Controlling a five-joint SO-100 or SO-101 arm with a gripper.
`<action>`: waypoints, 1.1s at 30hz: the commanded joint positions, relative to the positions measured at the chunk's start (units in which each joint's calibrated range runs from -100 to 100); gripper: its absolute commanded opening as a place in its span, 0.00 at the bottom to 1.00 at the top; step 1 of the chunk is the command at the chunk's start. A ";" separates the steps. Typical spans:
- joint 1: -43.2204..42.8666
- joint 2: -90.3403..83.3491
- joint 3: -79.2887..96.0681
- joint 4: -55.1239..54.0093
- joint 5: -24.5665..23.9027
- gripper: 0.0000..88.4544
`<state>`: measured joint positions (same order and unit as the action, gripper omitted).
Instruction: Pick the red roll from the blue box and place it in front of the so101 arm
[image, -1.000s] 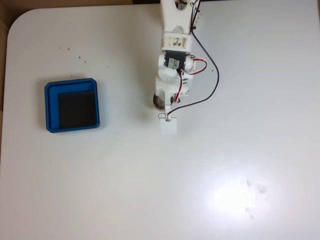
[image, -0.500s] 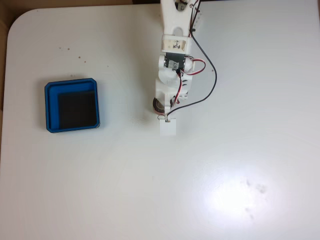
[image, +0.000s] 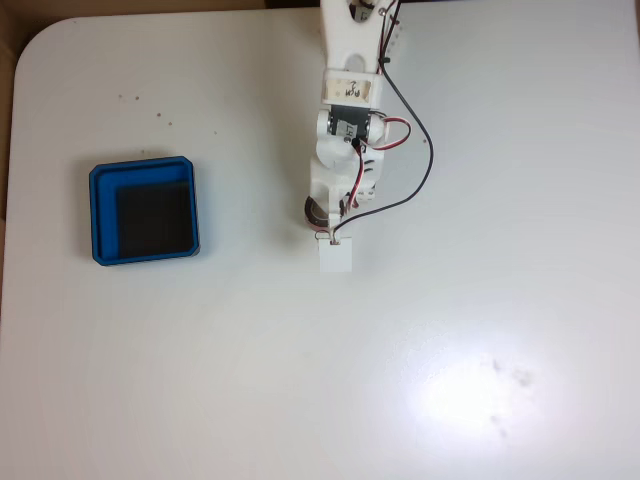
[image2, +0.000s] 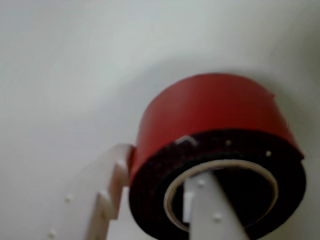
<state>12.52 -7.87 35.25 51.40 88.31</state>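
gripping: claw pinches one red roll, one finger outside, one through its core
trays: one blue box, well left of claw, fixed view
arms: one so101 arm

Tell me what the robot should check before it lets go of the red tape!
1. Red roll out of the blue box: ok, box holds nothing.
2. Pincer grips the roll, one finger in the core, the other outside: ok.
3. Roll sits in front of the arm: ok.
4. Roll resting on the table: cannot tell.
5. Nothing lying near the drop spot: ok.
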 joint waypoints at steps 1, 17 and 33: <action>0.52 -0.82 0.15 -0.90 -0.23 0.07; 0.72 -13.95 0.60 -0.24 0.56 0.07; -0.16 -67.71 34.74 -1.07 0.56 0.08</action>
<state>12.62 -68.50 65.83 51.40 88.65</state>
